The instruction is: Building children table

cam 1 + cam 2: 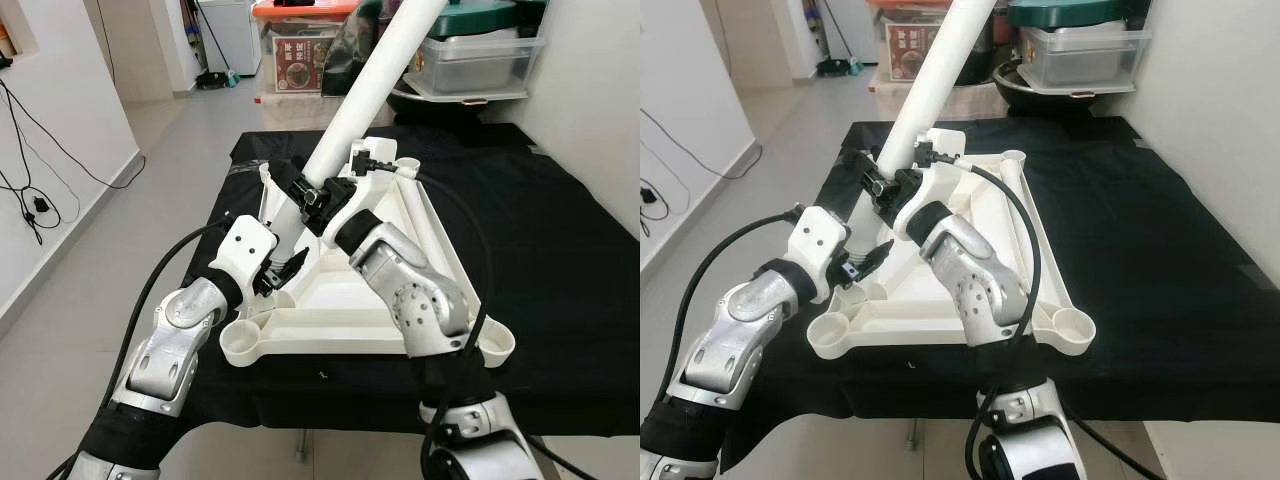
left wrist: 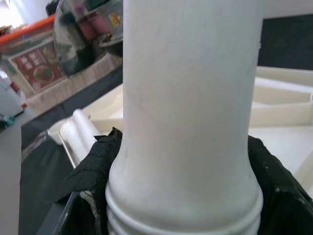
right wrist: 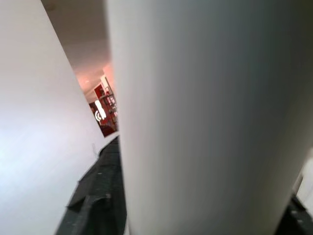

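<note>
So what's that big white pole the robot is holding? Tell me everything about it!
The long white plastic tube looks like a table leg. It is smooth, round and thick, with ridged rings at its lower end, seen in the left wrist view. It leans tilted, top pointing up and away from the robot. Both the left gripper and the right gripper clamp it near the bottom, above the upside-down white plastic tabletop on the black cloth.

A lived-in home interior: grey tiled floor, white walls, and beyond the far edge of a black-draped table, stacked plastic storage bins, a broom and trailing wall cables.
</note>
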Motion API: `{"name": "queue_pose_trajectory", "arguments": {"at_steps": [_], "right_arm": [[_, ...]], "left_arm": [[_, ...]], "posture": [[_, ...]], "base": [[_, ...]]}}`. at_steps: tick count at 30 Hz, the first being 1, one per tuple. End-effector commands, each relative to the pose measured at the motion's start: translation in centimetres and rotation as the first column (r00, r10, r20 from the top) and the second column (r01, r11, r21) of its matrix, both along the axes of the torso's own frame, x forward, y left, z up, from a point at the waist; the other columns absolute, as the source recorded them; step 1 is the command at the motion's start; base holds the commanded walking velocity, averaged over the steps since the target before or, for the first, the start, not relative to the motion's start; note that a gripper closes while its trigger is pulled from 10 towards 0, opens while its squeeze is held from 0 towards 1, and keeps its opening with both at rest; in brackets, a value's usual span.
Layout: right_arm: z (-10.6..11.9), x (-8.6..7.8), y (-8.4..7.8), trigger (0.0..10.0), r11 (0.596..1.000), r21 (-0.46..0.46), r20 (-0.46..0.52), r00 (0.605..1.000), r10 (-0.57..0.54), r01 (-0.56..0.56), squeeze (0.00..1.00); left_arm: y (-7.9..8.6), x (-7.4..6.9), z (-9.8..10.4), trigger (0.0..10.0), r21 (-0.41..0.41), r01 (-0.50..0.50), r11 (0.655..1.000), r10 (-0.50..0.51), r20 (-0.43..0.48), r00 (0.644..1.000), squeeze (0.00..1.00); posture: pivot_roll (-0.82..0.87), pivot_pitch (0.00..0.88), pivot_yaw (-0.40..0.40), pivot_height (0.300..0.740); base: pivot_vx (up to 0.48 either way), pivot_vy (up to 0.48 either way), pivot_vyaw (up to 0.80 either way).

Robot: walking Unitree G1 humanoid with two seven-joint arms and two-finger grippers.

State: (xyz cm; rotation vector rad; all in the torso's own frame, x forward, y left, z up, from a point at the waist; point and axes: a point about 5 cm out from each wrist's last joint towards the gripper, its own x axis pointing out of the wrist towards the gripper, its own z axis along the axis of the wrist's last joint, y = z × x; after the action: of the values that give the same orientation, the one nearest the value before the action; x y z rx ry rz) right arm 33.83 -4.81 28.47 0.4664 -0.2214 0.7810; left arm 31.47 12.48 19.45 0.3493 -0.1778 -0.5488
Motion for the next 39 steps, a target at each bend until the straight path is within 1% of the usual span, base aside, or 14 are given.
{"name": "queue_pose_trajectory", "arguments": {"at_steps": [1, 4, 5, 9, 10, 11, 20, 25, 26, 28, 29, 32, 38, 39], "right_arm": [[0.6, 0.0, -0.1, 10.0, 1.000, -0.006, 0.014, 1.000, 0.008, -0.008, 1.00], [0.8, 0.2, -0.3, 10.0, 1.000, -0.027, 0.021, 1.000, -0.001, 0.001, 1.00], [0.9, 0.3, -0.4, 10.0, 1.000, -0.030, 0.025, 1.000, -0.002, 0.003, 0.00], [0.9, 0.2, -0.3, 10.0, 0.999, -0.028, 0.031, 0.999, 0.023, -0.022, 0.00], [0.8, 0.0, -0.2, 4.2, 0.999, -0.023, 0.030, 0.999, 0.044, -0.043, 0.00], [0.7, -0.3, 0.1, 0.0, 0.997, -0.021, 0.024, 0.997, 0.068, -0.068, 0.00], [-0.9, -1.3, 1.3, 0.0, 0.991, -0.014, -0.021, 0.990, 0.136, -0.136, 0.00], [-1.2, -1.3, 1.1, 0.0, 0.992, -0.001, -0.031, 0.991, 0.129, -0.129, 0.00], [-1.2, -1.2, 0.9, 0.0, 0.993, 0.003, -0.032, 0.992, 0.121, -0.120, 0.00], [-1.1, -1.1, 0.8, 0.0, 0.993, 0.005, -0.033, 0.993, 0.115, -0.115, 0.00], [-1.0, -1.0, 0.7, 0.0, 0.994, 0.009, -0.032, 0.994, 0.106, -0.106, 0.00], [-0.6, -0.6, 0.2, 0.0, 0.997, 0.021, -0.024, 0.997, 0.077, -0.077, 0.00], [0.8, 0.7, -2.3, 0.0, 0.999, 0.021, 0.022, 0.999, -0.038, 0.038, 0.00], [1.2, 1.2, -3.5, 0.0, 0.995, 0.004, 0.043, 0.995, -0.095, 0.095, 0.00]], "left_arm": [[0.1, -0.1, -0.5, 10.0, 0.033, 0.008, 0.999, -0.008, -0.010, 1.000, 0.00], [0.1, -0.1, -0.5, 10.0, 0.034, 0.010, 0.999, -0.009, -0.009, 1.000, 0.00], [0.1, -0.1, -0.5, 10.0, 0.035, 0.009, 0.999, -0.009, -0.008, 1.000, 0.00], [0.1, -0.1, -0.5, 10.0, 0.038, 0.008, 0.999, -0.008, -0.007, 1.000, 0.00], [0.2, -0.1, -0.5, 10.0, 0.038, 0.007, 0.999, -0.006, -0.007, 1.000, 0.00], [0.2, -0.1, -0.6, 10.0, 0.039, 0.005, 0.999, -0.005, -0.007, 1.000, 0.00], [0.5, 0.0, -0.4, 10.0, 0.053, 0.000, 0.999, 0.000, 0.001, 1.000, 0.00], [0.6, 0.1, -0.2, 10.0, 0.056, 0.001, 0.998, -0.002, 0.011, 1.000, 0.00], [0.7, 0.1, -0.2, 10.0, 0.051, -0.006, 0.999, 0.005, 0.019, 1.000, 0.05], [0.7, 0.2, -0.1, 10.0, 0.046, -0.011, 0.999, 0.010, 0.024, 1.000, 0.05], [0.9, 0.2, 0.0, 10.0, 0.035, -0.018, 0.999, 0.017, 0.029, 0.999, 1.00], [1.1, 0.2, 0.3, 10.0, 0.028, -0.021, 0.999, 0.020, 0.036, 0.999, 1.00], [1.5, -0.8, 1.5, 10.0, -0.018, 0.003, 1.000, -0.002, 0.054, 0.999, 1.00], [1.5, -1.4, 1.9, 10.0, -0.037, 0.014, 0.999, -0.012, 0.063, 0.998, 1.00]], "posture": [[0.02, 0.000, 0.028, 0.740], [0.02, 0.000, 0.028, 0.740], [0.02, 0.000, 0.025, 0.740], [0.03, 0.000, 0.024, 0.740], [0.03, 0.000, 0.025, 0.740], [0.03, 0.000, 0.024, 0.740], [0.03, 0.000, 0.031, 0.740], [0.03, 0.000, 0.034, 0.740], [0.03, 0.000, 0.033, 0.740], [0.03, 0.000, 0.033, 0.740], [0.03, 0.000, 0.032, 0.740], [0.03, 0.000, 0.031, 0.740], [0.04, 0.000, 0.028, 0.740], [0.04, 0.000, 0.030, 0.740]], "base": [[0.000, 0.000, 0.00], [0.000, 0.000, 0.00], [0.000, 0.000, 0.00], [0.000, 0.000, 0.00], [0.000, 0.000, 0.00], [0.000, 0.000, 0.00], [0.000, 0.000, 0.00], [0.000, 0.000, 0.00], [0.000, 0.000, 0.00], [0.000, 0.000, 0.00], [0.000, 0.000, 0.00], [0.000, 0.000, 0.00], [0.000, 0.000, 0.00], [0.000, 0.000, 0.00]]}}
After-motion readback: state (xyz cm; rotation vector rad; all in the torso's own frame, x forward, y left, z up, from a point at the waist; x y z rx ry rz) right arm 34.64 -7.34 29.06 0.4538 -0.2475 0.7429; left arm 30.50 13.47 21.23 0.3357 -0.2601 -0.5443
